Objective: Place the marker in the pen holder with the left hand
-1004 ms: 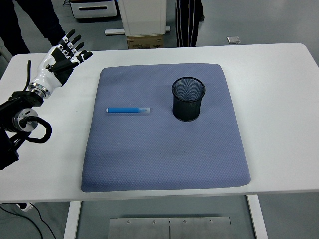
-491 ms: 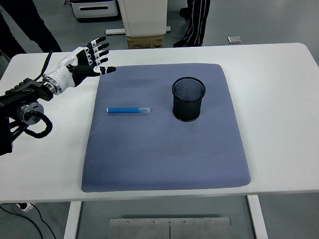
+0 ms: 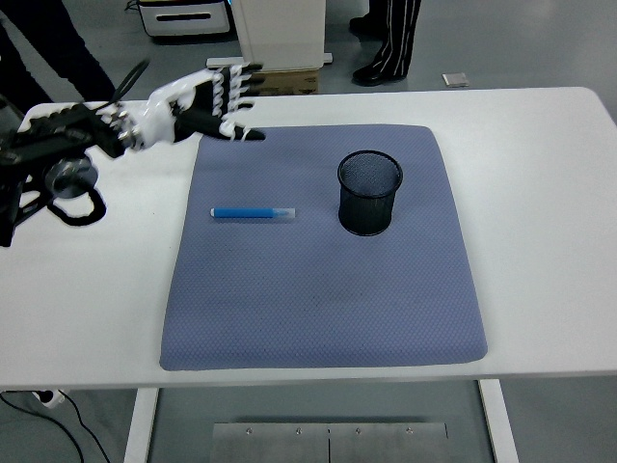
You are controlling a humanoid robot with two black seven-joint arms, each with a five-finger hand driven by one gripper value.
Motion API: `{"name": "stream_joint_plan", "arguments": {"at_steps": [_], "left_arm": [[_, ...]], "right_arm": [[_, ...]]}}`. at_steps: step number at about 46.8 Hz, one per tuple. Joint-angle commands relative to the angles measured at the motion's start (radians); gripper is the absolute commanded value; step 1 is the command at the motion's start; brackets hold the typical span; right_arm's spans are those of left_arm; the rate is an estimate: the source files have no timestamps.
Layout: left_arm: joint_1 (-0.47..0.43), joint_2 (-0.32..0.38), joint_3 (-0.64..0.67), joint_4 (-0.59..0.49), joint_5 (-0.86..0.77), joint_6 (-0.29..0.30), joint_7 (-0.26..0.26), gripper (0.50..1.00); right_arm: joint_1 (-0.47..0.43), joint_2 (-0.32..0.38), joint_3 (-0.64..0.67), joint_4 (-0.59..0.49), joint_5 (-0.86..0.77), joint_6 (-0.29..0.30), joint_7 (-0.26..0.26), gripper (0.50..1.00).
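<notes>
The slim blue marker (image 3: 253,212) lies on dimpled grey padding (image 3: 318,289) beside a mesh cup (image 3: 369,193); the left hand (image 3: 207,101) hovers, fingers spread.

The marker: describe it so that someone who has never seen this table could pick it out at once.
A blue-grey mat covers the middle of the white table. On its left half, left of the black mesh pen holder, lies the marker, flat and crosswise. It is the only slim stick there: bright blue body, pale translucent cap pointing toward the holder.
</notes>
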Motion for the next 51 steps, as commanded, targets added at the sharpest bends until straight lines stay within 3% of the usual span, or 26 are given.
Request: {"name": "stream_joint_plan", "arguments": {"at_steps": [1,15,20,33,51], "left_arm": [[-0.028,-0.006,0.271,0.0,0.0,-0.004,0.0,1.0],[-0.042,-0.015,0.285,-0.011,-0.005,-0.035,-0.003,1.0],[-0.067,-0.049,0.392,-0.01,0.041,-0.03,0.002,1.0],[-0.13,-0.057,0.42,-0.011,0.314,-0.062,0.002,1.0],[-0.145,-0.055,0.402,0.006,0.572,-0.038,-0.001,1.0]], "right_arm": [[0.0,0.0,0.0,0.0,0.0,0.0,0.0,1.0],[0.002,0.0,0.0,0.0,0.0,0.0,0.0,1.0],[0.0,0.0,0.0,0.0,0.0,0.0,0.0,1.0],[0.0,0.0,0.0,0.0,0.0,0.0,0.0,1.0],[0.0,0.0,0.0,0.0,0.0,0.0,0.0,1.0]]}}
